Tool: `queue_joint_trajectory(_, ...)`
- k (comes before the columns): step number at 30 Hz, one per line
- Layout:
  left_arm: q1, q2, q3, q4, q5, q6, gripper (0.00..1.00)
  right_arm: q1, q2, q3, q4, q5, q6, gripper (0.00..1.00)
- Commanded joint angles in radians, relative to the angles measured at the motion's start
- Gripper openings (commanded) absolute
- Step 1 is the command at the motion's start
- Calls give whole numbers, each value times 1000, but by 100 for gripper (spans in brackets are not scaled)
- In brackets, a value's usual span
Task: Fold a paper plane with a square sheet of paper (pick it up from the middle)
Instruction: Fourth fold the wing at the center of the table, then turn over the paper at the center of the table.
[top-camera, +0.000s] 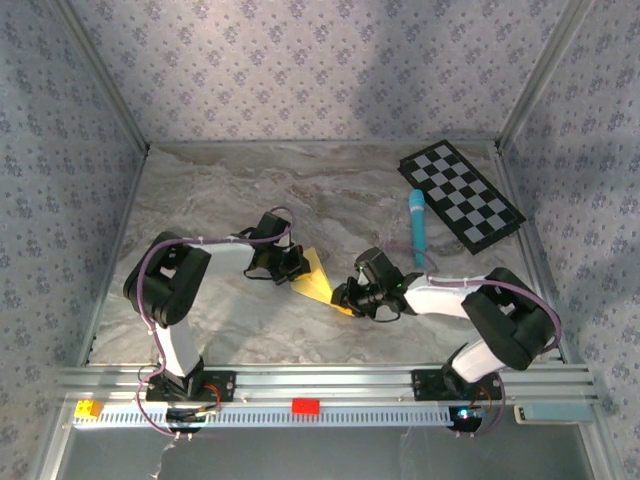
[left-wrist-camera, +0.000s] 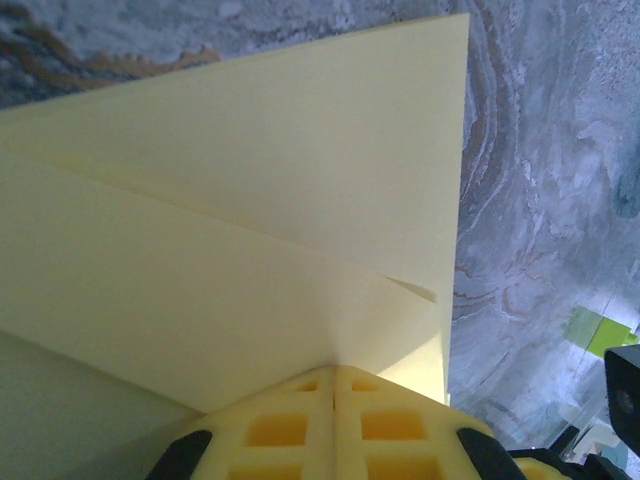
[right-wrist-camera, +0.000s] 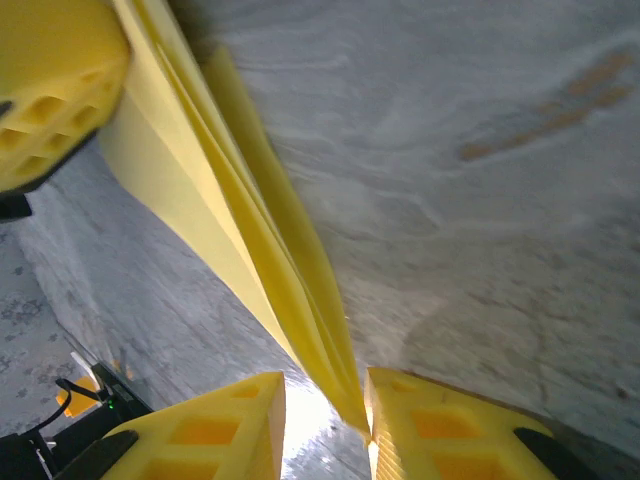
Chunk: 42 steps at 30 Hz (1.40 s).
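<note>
You've got the marble table (top-camera: 250, 200), with the checkered board (top-camera: 462, 195) far right and the blue marker (top-camera: 416, 228) just left of it, both well apart from the action. The square sheet of paper (top-camera: 318, 280), already a creased wedge, is mid-table between your arms. Left gripper (left-wrist-camera: 334, 378) is clenched on the wide end. Right gripper (right-wrist-camera: 322, 400) is around the narrow tip, jaws apart, with the tip touching just one finger. My worry: squeeze off-centre like that and you'll skew or crumple the layers. Tug the arms apart and thin paper could tear.
</note>
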<state>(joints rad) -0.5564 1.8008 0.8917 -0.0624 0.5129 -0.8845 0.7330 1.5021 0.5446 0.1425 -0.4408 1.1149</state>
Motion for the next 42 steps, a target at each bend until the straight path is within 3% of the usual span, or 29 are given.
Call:
queue_joint_trajectory(1,6,-6,-23,-34,-5,-7,2,-3,4,28,37,6,-4,28)
queue_joint_trajectory(20,6,-11,-25,-19,-1,-16,2,-26,43,22,80,-17,-59,26)
queue_joint_trajectory(34,7,-42,-28,-5,-3,-25,4,-24,34,2,83,-19,-72,10)
queue_joint_trajectory(42,6,-53,-15,-11,-4,-27,6,-24,20,1,81,-27,-82,8)
